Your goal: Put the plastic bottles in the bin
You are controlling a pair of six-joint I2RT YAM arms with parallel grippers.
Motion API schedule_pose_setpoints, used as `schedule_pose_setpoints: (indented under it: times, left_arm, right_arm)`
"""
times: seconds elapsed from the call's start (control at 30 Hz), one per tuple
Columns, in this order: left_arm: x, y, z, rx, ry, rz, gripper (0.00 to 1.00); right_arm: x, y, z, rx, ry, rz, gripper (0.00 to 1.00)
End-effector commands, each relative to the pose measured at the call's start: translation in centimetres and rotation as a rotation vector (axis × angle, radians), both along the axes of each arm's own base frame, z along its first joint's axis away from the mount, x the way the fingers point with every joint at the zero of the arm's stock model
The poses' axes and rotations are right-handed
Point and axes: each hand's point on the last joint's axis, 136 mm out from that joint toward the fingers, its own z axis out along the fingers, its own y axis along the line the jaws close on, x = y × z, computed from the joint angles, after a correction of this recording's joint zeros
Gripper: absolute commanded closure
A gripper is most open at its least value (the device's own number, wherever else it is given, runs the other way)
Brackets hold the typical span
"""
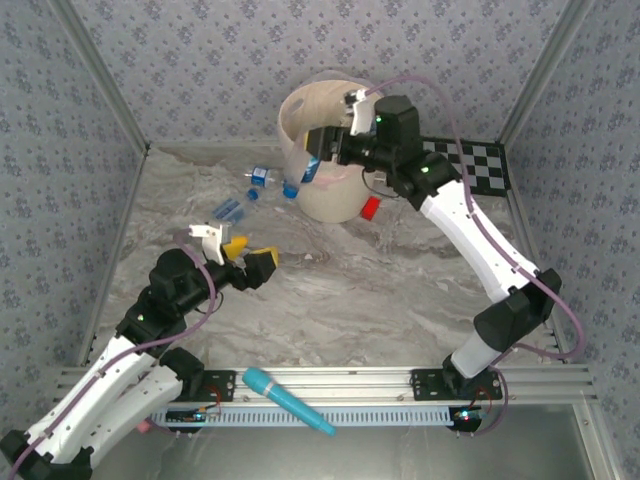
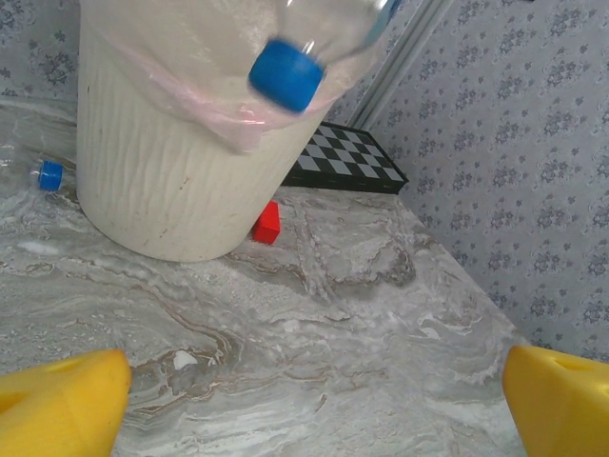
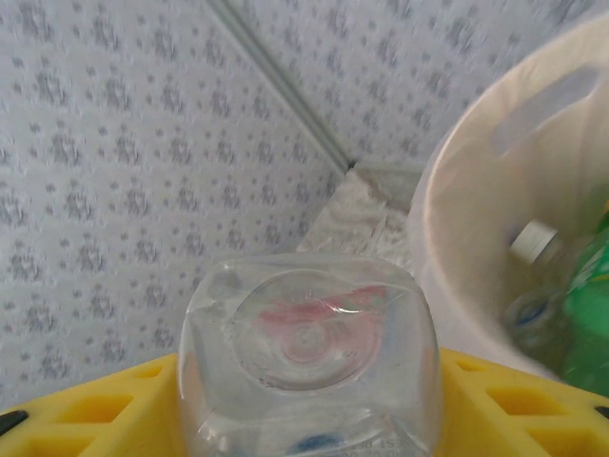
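Observation:
The bin (image 1: pixel 340 195) stands at the back of the table, a pale round bucket with a clear liner. My right gripper (image 1: pixel 312 155) hangs at the bin's left rim, shut on a clear plastic bottle (image 1: pixel 298 175) whose blue cap points down outside the wall. In the right wrist view the bottle's base (image 3: pixel 309 352) sits between the yellow fingers (image 3: pixel 95 414), and the bin (image 3: pixel 476 219) holds a green bottle (image 3: pixel 590 314) and clear ones. A second clear bottle (image 1: pixel 262 180) lies on the table left of the bin. My left gripper (image 1: pixel 250 258) stands open and empty above the marble.
A small red block (image 1: pixel 370 208) sits at the bin's right foot, with a checkerboard (image 1: pixel 470 160) behind it. Small blue items (image 1: pixel 228 210) that I cannot identify lie near the left gripper. A blue wand (image 1: pixel 290 400) rests on the front rail. Patterned walls close in three sides.

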Motion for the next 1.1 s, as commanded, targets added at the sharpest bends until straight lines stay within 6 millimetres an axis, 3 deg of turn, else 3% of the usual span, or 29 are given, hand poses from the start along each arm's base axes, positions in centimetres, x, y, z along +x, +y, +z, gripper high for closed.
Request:
schedule_pose_setpoints:
  times: [0.0,0.2,0.43,0.8,1.07]
  left_arm:
    - [-0.3,0.4,2.3,-0.029,-0.045,0.009,0.00]
    - [-0.4,0.5,2.3,-0.028,-0.043,0.015,0.00]
    - [-0.5,0.7,2.5,-0.027,-0.038,0.023,0.00]
    - [-1.5,2.0,2.5,-0.017,-0.046,0.050,0.01]
    - [-2.2,3.0,2.6,-0.002,-0.057,0.067,0.00]
  right_arm:
    - [-0.1,-3.7,6.4,0.093,-0.102,-0.082,0.38]
    - [3.0,-8.1,8.8,0.149,-0.143,-0.221,0.38]
    - [8.7,-10.5,6.9,0.277,-0.071,-0.370,0.37]
    - [16.5,-7.7,3.4,0.497,0.098,-0.402,0.39]
    - [18.8,-6.0,1.4,0.341,0.092,-0.491,0.35]
